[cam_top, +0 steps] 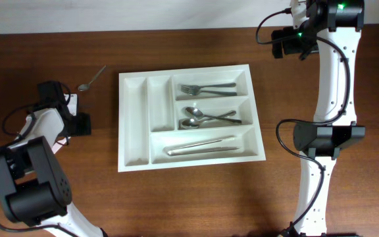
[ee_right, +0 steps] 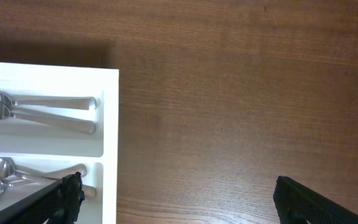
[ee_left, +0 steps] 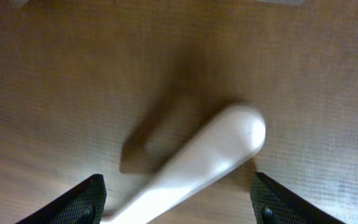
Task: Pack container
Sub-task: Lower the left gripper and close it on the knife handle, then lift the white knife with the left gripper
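Container [cam_top: 135, 125] lies flat at the middle of the table [cam_top: 196, 204], long side running left to right, between the two arms and touched by neither. Its right-hand compartments hold forks [cam_top: 206, 87] at the far end, spoons [cam_top: 206, 117] in the middle and knives [cam_top: 202, 146] nearest; the two long left compartments show bare white.

The left pincer [cam_top: 68, 105] sits well to the container's left, low over the wood, jaws wide. In its wrist view a pale, rounded, blurred shaft [ee_left: 210, 158] lies on the table between the fingertips [ee_left: 82, 199], touching neither; what it is cannot be told. A loose spoon [cam_top: 92, 78] rests on the table just beyond this pincer, near the container's far left corner.

The right pincer [cam_top: 283, 43] hangs off the container's far right corner, jaws spread wide and holding nothing. Its wrist view shows that corner's rim [ee_right: 109, 124] to the left of the pincer [ee_right: 176, 199].
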Action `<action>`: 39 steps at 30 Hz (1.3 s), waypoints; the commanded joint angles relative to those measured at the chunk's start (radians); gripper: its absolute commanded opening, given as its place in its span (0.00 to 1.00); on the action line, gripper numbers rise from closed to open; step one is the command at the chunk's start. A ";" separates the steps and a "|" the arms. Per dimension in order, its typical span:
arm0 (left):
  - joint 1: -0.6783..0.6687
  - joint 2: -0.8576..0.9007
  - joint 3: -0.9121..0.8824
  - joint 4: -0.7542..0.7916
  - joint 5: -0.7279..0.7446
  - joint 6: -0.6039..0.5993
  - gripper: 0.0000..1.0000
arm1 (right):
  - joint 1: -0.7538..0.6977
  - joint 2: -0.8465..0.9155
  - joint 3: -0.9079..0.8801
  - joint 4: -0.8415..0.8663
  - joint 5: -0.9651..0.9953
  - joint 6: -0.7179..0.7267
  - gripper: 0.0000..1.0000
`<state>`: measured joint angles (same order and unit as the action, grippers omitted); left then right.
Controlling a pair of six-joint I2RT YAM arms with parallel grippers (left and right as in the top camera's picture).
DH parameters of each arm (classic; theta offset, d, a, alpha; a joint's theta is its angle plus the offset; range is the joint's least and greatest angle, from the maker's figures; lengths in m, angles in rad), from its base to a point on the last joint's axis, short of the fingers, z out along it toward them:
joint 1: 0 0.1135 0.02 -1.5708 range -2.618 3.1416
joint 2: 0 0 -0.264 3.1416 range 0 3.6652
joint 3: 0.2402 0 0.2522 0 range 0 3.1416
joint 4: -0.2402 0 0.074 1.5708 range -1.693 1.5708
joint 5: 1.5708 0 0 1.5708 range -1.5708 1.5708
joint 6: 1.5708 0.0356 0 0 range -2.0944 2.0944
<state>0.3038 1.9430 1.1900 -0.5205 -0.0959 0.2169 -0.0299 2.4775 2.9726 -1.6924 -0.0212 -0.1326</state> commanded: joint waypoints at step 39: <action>0.000 0.121 -0.031 -0.138 0.014 0.035 0.02 | 0.003 -0.031 0.010 -0.006 -0.010 0.003 0.99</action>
<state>0.2947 1.9678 1.2297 -0.6388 -0.0345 0.2440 -0.0299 2.4775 2.9726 -1.6924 -0.0212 -0.1303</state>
